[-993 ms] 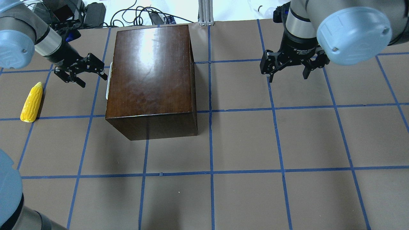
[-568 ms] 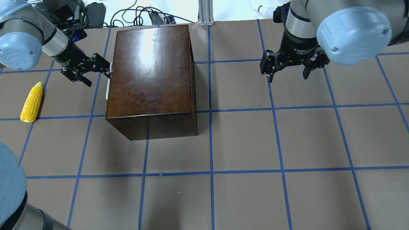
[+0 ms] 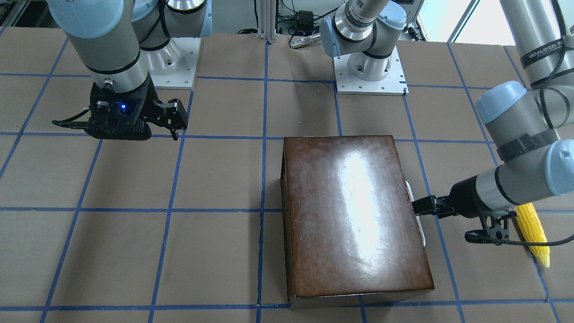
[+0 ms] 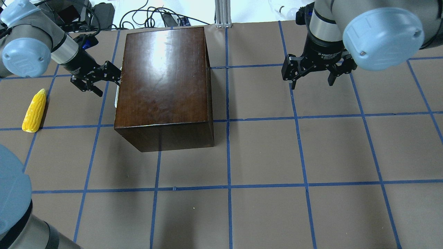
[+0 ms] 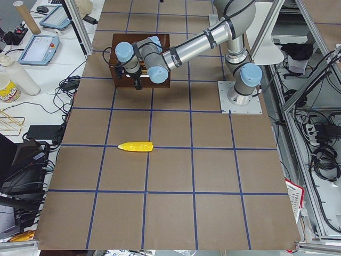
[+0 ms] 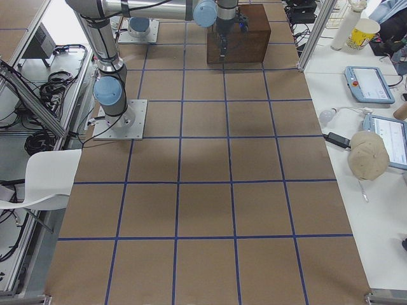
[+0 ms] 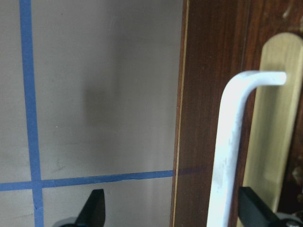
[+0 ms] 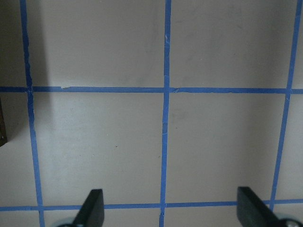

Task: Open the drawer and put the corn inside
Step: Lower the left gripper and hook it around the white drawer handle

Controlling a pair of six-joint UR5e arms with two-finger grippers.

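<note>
Box: a glossy dark-brown wooden box (image 4: 162, 76) was seen standing on the taped table (image 4: 263, 155), in the half on the robot's left.
Drawer: the drawer (image 7: 199, 118) was found pushed fully in, its dark front panel flush with the box side that faced the left arm.
Handle: a white bar handle (image 7: 232, 142) was mounted on that front panel over a pale backplate (image 7: 279, 118).
Left gripper: the left gripper (image 4: 110, 84) was pointed steeply down at the drawer front. Its jaws were spread wide, and in the wrist view the white handle was framed between the two fingertips. Contact with the handle could not be judged.
Corn: the corn (image 4: 34, 110) was left lying flat on the table, outside the box. It was well apart from the drawer front and beyond the left gripper, well in from the table's edges, with its paler tip pointed away from the robot.
Right gripper: the right gripper (image 4: 311, 83) was hung above bare table on the other side of the box. Its jaws were spread wide and nothing was held.
</note>
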